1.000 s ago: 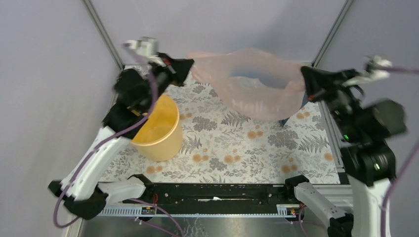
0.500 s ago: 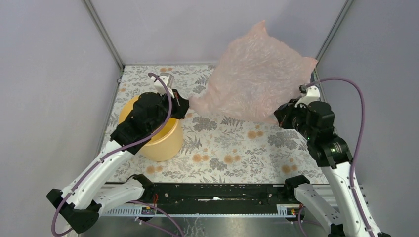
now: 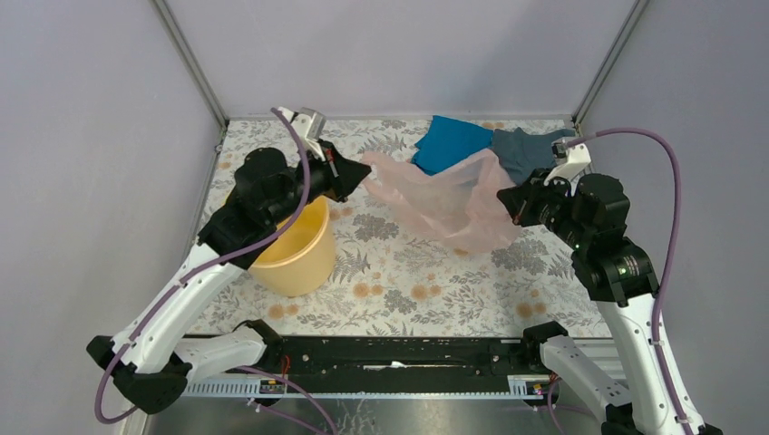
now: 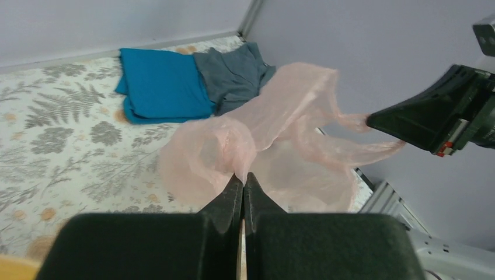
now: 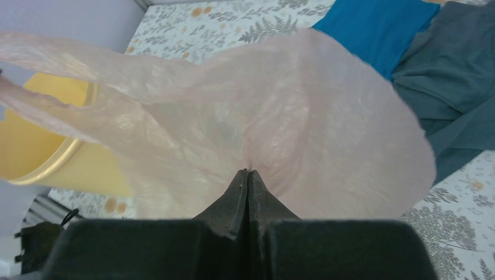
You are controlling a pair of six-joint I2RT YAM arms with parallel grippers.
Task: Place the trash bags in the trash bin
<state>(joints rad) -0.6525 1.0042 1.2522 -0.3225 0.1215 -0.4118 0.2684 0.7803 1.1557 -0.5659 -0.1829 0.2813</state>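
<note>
The pale-pink trash bag (image 3: 444,201) hangs slack over the middle of the table, stretched between both grippers. My left gripper (image 3: 365,178) is shut on its left end, just right of the yellow-orange trash bin (image 3: 290,249). My right gripper (image 3: 504,204) is shut on its right end. In the left wrist view the pinched film (image 4: 257,146) rises from the closed fingertips (image 4: 243,178), with the right gripper (image 4: 373,121) beyond. In the right wrist view the bag (image 5: 280,125) fills the frame above the closed fingertips (image 5: 247,172), and the bin (image 5: 41,140) stands at the left.
A blue cloth (image 3: 451,142) and a grey-blue cloth (image 3: 528,150) lie at the back right of the flower-patterned table cover (image 3: 408,272). Grey walls close in the back and sides. A black rail (image 3: 399,352) runs along the near edge.
The bag was held high and puffed up; now both grippers have come down and it hangs slack and low, uncovering the two cloths. The left gripper has moved right of the bin.
</note>
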